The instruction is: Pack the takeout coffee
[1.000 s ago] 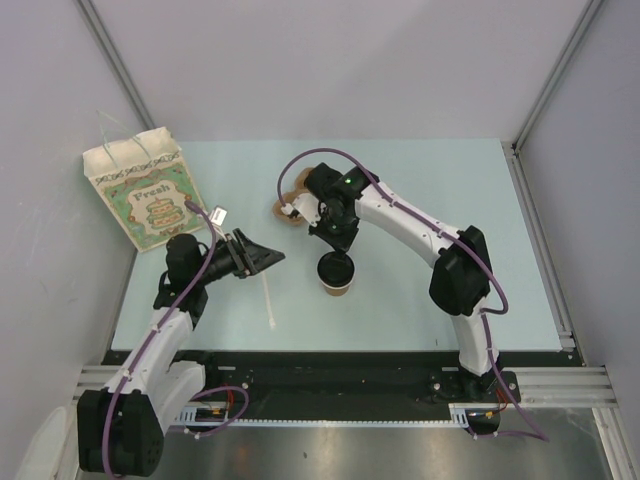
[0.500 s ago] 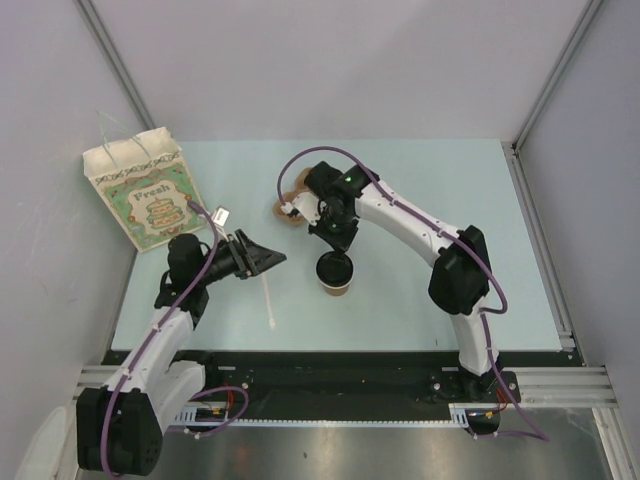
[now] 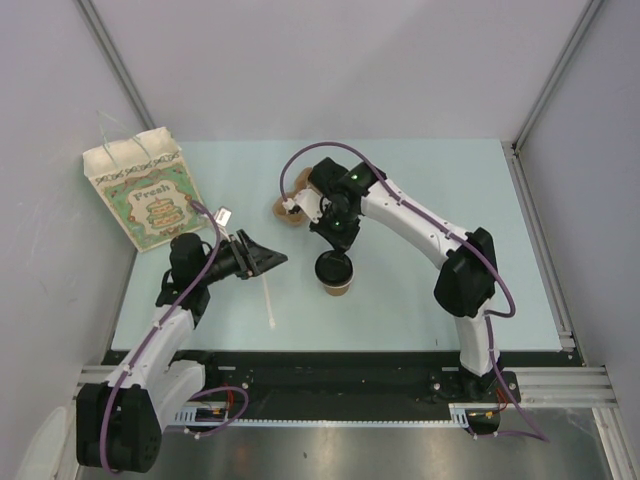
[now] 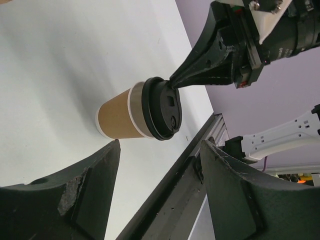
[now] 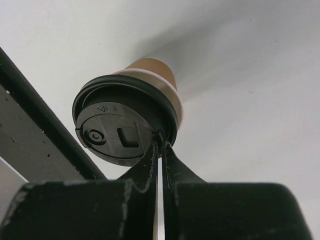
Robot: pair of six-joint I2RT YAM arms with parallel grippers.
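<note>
The takeout coffee (image 3: 334, 272), a kraft paper cup with a black lid, stands upright on the table near the middle. It also shows in the left wrist view (image 4: 137, 114) and the right wrist view (image 5: 127, 117). My right gripper (image 3: 338, 240) is shut, and its tips (image 5: 160, 142) touch the far rim of the lid from above. My left gripper (image 3: 270, 260) is open and empty, left of the cup and apart from it, with the jaws spread wide (image 4: 160, 150) and pointed toward the cup.
A white paper bag (image 3: 148, 198) with a green print stands at the far left. The brown pulp carrier (image 3: 288, 207) lies behind the right gripper. A white stir stick (image 3: 270, 300) lies on the table below the left gripper.
The right arm has shifted slightly, its gripper staying at the lid. The cup and the left arm have barely moved.
</note>
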